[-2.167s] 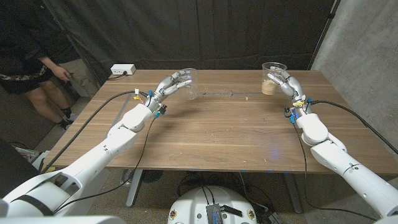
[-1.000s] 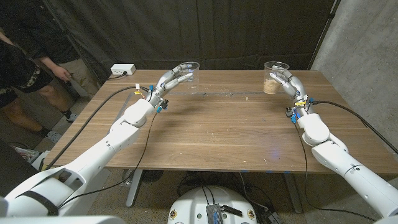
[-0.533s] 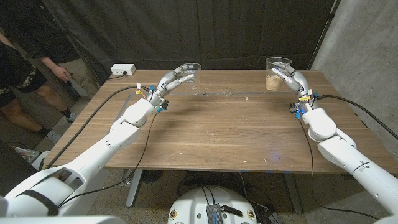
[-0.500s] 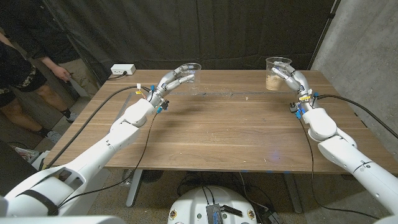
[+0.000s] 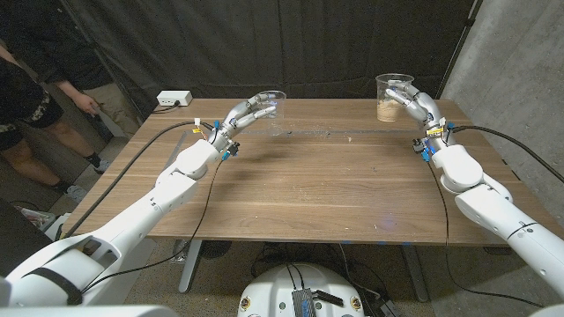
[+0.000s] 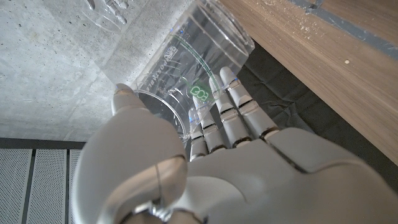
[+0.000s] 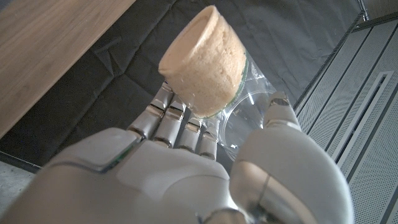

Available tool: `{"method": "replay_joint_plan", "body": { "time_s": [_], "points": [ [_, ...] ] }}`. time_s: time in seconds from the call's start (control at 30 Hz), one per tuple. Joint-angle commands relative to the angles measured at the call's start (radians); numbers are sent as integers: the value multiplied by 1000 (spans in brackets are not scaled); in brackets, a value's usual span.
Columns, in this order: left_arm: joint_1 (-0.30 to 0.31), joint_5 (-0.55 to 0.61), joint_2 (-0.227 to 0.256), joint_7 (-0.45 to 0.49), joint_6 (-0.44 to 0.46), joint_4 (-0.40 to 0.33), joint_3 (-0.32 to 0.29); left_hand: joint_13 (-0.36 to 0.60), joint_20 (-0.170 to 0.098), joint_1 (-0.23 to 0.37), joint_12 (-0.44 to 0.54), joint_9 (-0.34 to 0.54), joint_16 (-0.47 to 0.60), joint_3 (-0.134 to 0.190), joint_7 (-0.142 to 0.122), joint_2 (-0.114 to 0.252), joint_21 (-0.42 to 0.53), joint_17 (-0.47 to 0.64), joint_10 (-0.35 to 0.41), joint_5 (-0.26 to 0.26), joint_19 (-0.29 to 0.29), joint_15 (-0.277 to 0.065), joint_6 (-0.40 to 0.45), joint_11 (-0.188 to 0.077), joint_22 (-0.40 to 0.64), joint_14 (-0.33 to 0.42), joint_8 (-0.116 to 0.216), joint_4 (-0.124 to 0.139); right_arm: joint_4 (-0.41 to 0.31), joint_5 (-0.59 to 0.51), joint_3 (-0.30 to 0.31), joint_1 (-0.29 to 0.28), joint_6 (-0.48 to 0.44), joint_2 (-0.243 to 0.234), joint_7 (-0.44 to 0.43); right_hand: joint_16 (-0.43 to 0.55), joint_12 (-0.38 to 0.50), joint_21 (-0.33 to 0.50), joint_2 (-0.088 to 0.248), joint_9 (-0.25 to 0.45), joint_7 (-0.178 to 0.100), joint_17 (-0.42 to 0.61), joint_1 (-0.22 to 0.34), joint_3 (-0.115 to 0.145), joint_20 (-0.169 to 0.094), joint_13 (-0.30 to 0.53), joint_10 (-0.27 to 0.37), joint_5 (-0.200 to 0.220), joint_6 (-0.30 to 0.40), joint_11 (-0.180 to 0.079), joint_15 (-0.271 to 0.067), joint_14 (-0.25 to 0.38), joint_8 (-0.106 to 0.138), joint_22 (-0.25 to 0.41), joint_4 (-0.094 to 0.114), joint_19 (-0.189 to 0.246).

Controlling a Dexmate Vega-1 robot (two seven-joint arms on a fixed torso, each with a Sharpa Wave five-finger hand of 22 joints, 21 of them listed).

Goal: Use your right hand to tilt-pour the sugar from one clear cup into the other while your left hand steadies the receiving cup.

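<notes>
right hand (image 5: 416,104) gripping sugar cup (image 5: 391,95), lifted by desk's far right corner | left hand (image 5: 248,111) clasping empty cup (image 5: 272,102) above far edge, upright | thin plastic: light, crushable, slippery; wrap mid-wall gently
</notes>
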Motion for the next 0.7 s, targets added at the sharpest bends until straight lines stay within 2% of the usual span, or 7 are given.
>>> {"method": "replay_joint_plan", "body": {
  "time_s": [0.03,0.13,0.17,0.53,0.57,0.67,0.7],
  "points": [
    [-6,-1,1,-11,-2,9,2,3,-38,6,7,6,-4,-7,0,4,10,5,5,-2,-4,-124,8,-3,-1,5,1,-4,-1,-7,4,22,20,-3,14,4,0,3,0,4,2,2,17,6,-122,3,8,-4,10,-4,-175,2,2,3,-7,7],
    [-8,-2,1,-14,-1,12,2,3,-38,6,6,6,-4,-8,0,5,10,6,4,-3,-5,-124,8,-3,-1,6,0,-4,-7,-10,5,26,17,-4,11,3,-1,3,1,4,1,2,19,6,-121,4,7,-5,9,3,-174,2,1,3,-6,6],
    [-9,-3,1,-17,-1,13,2,3,-37,6,6,6,-4,-8,-1,5,10,6,4,-3,-5,-125,10,-3,-1,7,0,-4,-9,-12,6,27,16,-5,10,3,-1,3,1,5,2,2,19,6,-121,4,9,-5,9,-4,-174,2,1,3,-6,6],
    [-18,-9,-3,-38,-6,31,5,1,-38,7,8,7,-5,-11,1,7,12,9,3,-5,-6,-124,8,-1,-1,9,-2,-2,-33,-25,15,47,3,-24,18,3,-4,4,2,6,4,2,20,6,-119,4,9,-8,12,4,-174,4,0,3,-4,6],
    [-19,-9,-4,-39,-7,33,6,1,-38,8,9,7,-6,-12,1,8,13,9,5,-5,-5,-123,8,-2,-1,9,-2,-2,-39,-25,17,48,-2,-25,15,3,-5,5,2,6,4,2,20,6,-119,4,10,-8,12,-3,-174,4,0,3,-4,6],
    [-22,-9,-6,-43,-10,39,6,1,-38,8,10,8,-7,-13,1,8,13,10,6,-6,-6,-124,12,0,-1,9,-1,-2,-51,-24,21,55,-9,-38,27,3,-5,5,2,7,4,2,20,6,-120,5,11,-8,12,3,-174,5,-1,3,-3,6],
    [-22,-10,-6,-44,-11,39,6,1,-38,9,10,8,-6,-13,1,9,13,10,7,-6,-6,-124,14,0,-1,10,-1,-2,-60,-23,24,56,-19,-40,25,3,-6,5,2,7,4,2,20,6,-119,5,10,-8,12,-2,-174,6,-1,3,-3,6]
  ]
}}
